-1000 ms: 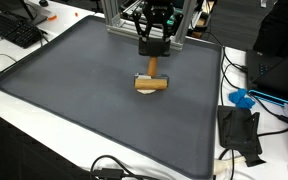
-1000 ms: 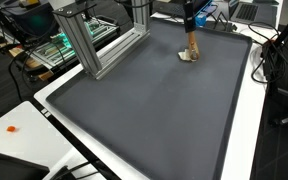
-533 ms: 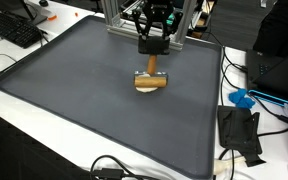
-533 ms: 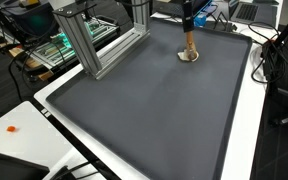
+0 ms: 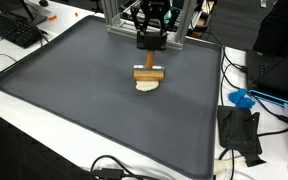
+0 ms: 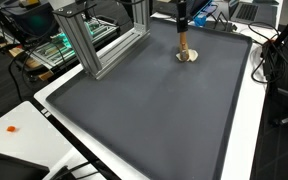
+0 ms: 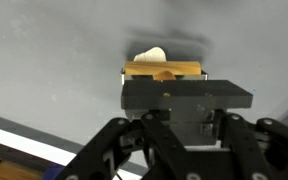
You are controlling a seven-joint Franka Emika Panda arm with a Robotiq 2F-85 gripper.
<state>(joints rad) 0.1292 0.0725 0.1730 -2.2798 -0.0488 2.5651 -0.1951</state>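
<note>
My gripper (image 5: 150,47) hangs over the far part of the dark grey mat (image 5: 74,90), shut on the upright handle of a wooden T-shaped tool (image 5: 149,72). The tool's crossbar rests on the far part of a pale cream lump (image 5: 147,86) lying on the mat. In the other exterior view the gripper (image 6: 182,27) holds the wooden tool (image 6: 183,44) on the pale lump (image 6: 188,57). The wrist view shows the gripper (image 7: 180,100) with the wooden crossbar (image 7: 164,70) just beyond it and the cream lump (image 7: 150,54) past that. The fingertips are hidden behind the gripper's dark body.
An aluminium frame (image 5: 119,20) (image 6: 84,40) stands at the mat's far edge behind the gripper. A keyboard (image 5: 14,30) lies off one corner. A blue object (image 5: 242,98) and a black bracket (image 5: 239,132) with cables sit beside the mat. A small orange piece (image 6: 11,128) rests on the white table.
The gripper has moved toward the aluminium frame with the wooden tool, drawing its crossbar back over the lump. The pale lump now shows in front of it.
</note>
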